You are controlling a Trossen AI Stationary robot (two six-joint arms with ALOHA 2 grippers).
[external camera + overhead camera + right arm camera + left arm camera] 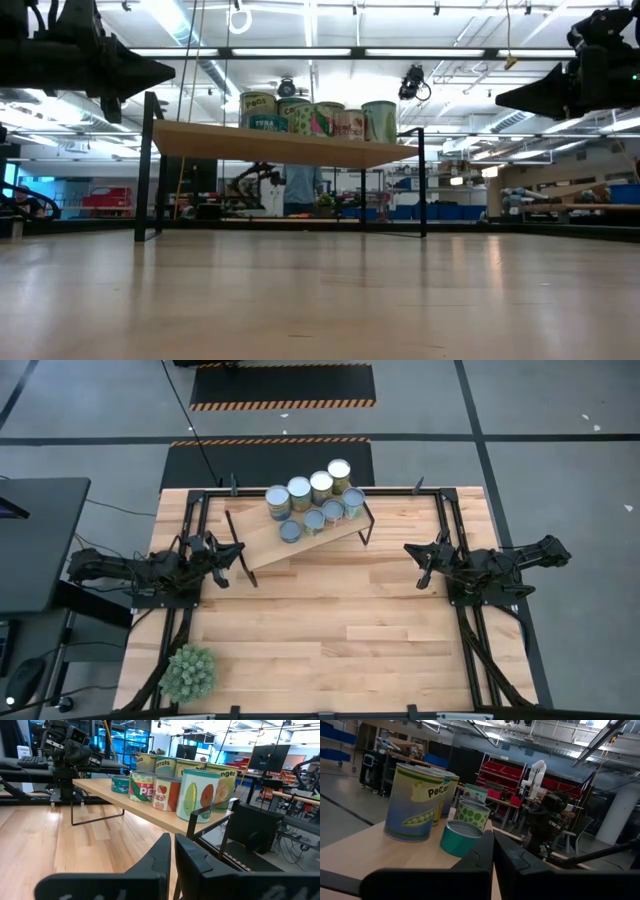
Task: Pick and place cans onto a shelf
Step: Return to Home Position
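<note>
Left end effector (230, 563) clenched, empty, just beside left end of shelf (270, 548); right end effector (420, 565) clenched, empty, near shelf's right end; eight cans (322, 486) clustered atop shelf's right half.

We list: one light-wood bench (330, 630); one spiky green plant (189, 672) standing at a bench corner; black floor mats (283, 385) with orange-striped edges beyond the bench; one dark desk (40, 540) alongside.
</note>
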